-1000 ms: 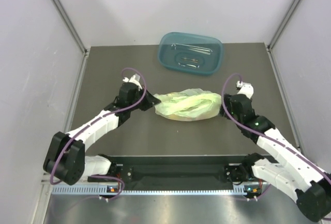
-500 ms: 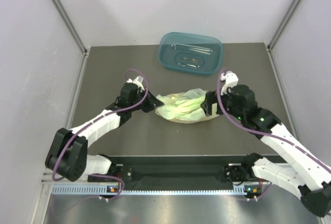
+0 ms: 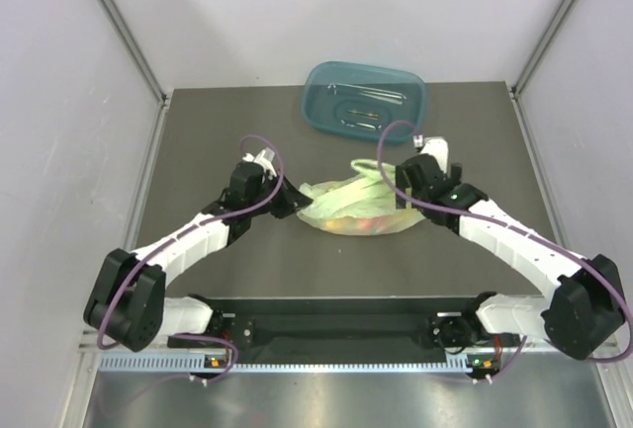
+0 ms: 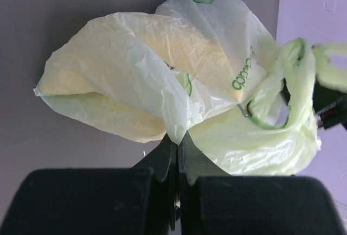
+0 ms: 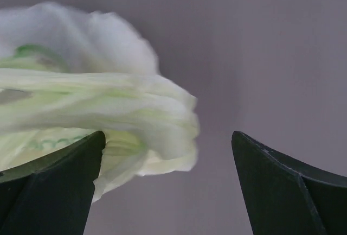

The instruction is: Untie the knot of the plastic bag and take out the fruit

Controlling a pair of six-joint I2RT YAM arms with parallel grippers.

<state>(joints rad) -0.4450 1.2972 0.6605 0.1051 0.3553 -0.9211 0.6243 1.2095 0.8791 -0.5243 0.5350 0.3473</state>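
The pale green plastic bag [image 3: 348, 211] lies crumpled on the dark table between my two grippers. My left gripper [image 3: 293, 202] is shut on a fold at the bag's left end, seen pinched in the left wrist view [image 4: 178, 136]. My right gripper [image 3: 394, 179] is open at the bag's far right, over its handle strips [image 3: 369, 170]. In the right wrist view the bunched, twisted strips [image 5: 108, 110] lie between the spread jaws, nearer the left finger [image 5: 54, 186]. I cannot make out the knot itself. The fruit shows only as a yellow-orange tint [image 3: 346, 221] through the plastic.
A teal plastic tub [image 3: 364, 100] stands at the back of the table behind the bag. Grey walls close in the left, right and far sides. The arm bases and a black rail run along the near edge.
My right arm has swung from the bag's right end up and left, over the handle strips. The bag is about as long as before. My left gripper has kept its hold and barely moved.
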